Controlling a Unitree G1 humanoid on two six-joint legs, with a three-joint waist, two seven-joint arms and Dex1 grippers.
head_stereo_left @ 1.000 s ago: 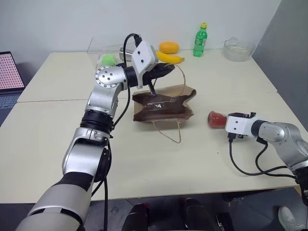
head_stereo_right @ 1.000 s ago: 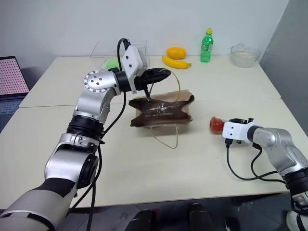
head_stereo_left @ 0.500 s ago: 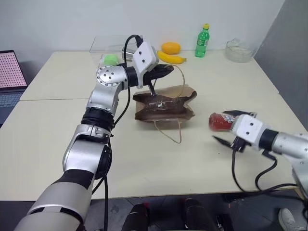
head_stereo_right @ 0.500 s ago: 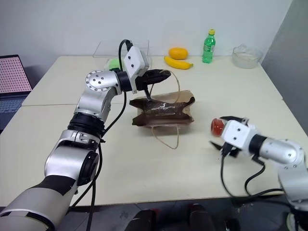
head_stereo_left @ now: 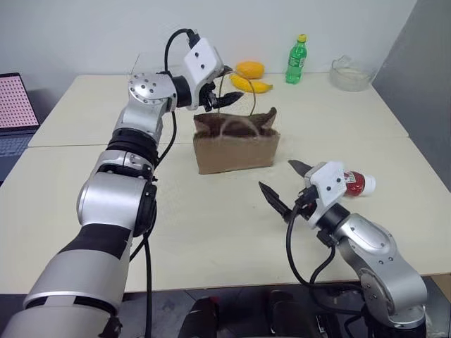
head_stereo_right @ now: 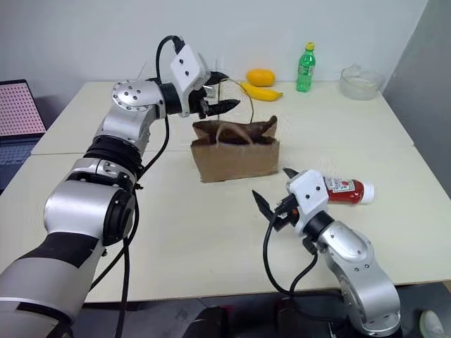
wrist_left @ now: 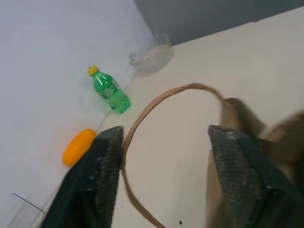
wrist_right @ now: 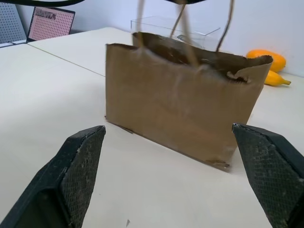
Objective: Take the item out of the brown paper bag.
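Now the brown paper bag point(head_stereo_left: 236, 146) stands upright on the cream worktop point(head_stereo_left: 84, 204), a little above the centre of the head-camera frame, its mouth open at the top and its two thin loop handles rising from the rim. One handle arcs up to the left gripper point(head_stereo_left: 224, 101), which sits just above the bag's upper left corner at the end of the arm reaching in from the left side of the frame. In the left wrist view its two black fingers point(wrist_left: 102, 180) are spread apart, with the handle loop curving through the gap between them — whether the loop touches either pad cannot be told.

The small plastic bottle point(head_stereo_left: 354, 183) with bright red contents lies on its side on the worktop at the right of the frame, outside the bag and to its lower right, its red-and-white label showing and its white end pointing right. It rests just behind the right gripper point(head_stereo_left: 283, 186), whose fingers are splayed wide and empty — one tip points up toward the bag, the other toward the upper left. The right wrist view looks straight at the bag's creased front face between those fingers point(wrist_right: 78, 166).

Along the upper edge of the frame stand a green bottle with a yellow cap point(head_stereo_left: 296, 60), a banana point(head_stereo_left: 252, 85), an orange fruit point(head_stereo_left: 249, 69) and a clear glass bowl point(head_stereo_left: 349, 74). A laptop point(head_stereo_left: 14, 105) sits at the far left.
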